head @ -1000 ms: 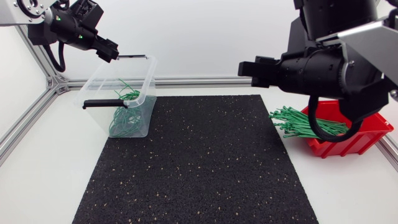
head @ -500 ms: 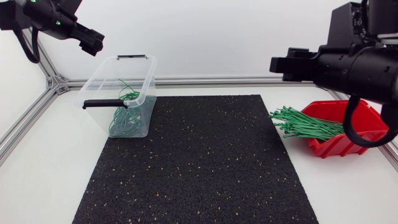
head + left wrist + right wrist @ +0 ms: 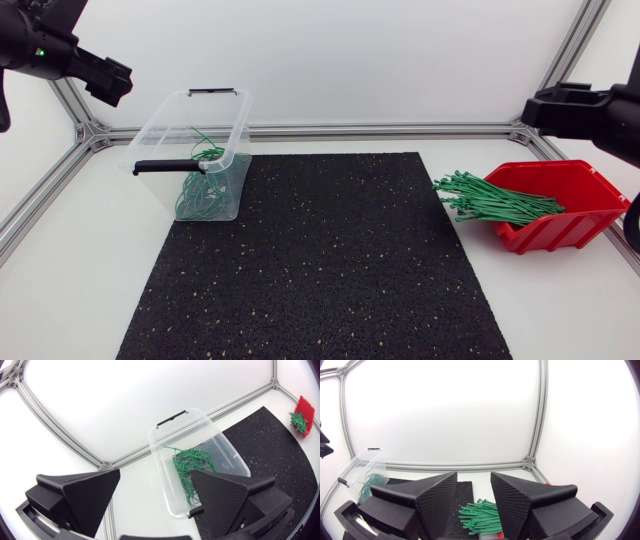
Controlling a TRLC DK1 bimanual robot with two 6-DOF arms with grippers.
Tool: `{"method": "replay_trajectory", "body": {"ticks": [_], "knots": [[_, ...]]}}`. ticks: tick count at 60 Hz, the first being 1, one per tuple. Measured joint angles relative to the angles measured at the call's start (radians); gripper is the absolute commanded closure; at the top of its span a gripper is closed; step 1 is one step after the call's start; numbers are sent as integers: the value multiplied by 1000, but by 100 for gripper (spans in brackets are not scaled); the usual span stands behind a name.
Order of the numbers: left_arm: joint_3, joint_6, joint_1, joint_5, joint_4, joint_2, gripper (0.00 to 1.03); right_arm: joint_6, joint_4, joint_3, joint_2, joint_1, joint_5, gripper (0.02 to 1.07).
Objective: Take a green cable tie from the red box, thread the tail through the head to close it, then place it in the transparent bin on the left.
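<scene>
Plainly, the green ties (image 3: pixel 492 200) are lying in the red box (image 3: pixel 575 232), heads fanning toward the mat (image 3: pixel 320 265), below the nearer right tool (image 3: pixel 473 479), which is hanging open and empty.

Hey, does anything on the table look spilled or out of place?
Yes. The green cable ties stick out of the red box, fanning toward the black mat instead of lying inside. The clear bin stands upright; nothing else looks off.

Red box (image 3: pixel 572 216) sat tilted at 3 o'clock on the table (image 3: pixel 70 290), straight green cable ties (image 3: pixel 490 198) spilling out toward 9. Transparent bin (image 3: pixel 160 140) stood upright at 10 o'clock, looped green ties (image 3: pixel 200 192) tangled inside.
</scene>
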Motion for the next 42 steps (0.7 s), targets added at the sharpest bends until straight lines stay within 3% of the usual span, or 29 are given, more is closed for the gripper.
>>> {"method": "replay_trajectory", "body": {"ticks": [13, 25, 42], "knots": [[-100, -8, 18, 3, 18, -65, 4, -39, 42, -57, -105, -101, -65, 55], [-234, -13, 64, -29, 142, -165, 4, -69, 62, -129, -198, -149, -97, 55], [-434, -71, 66, -31, 238, -312, 4, -91, 108, -221, -328, -171, -103, 55]]}}
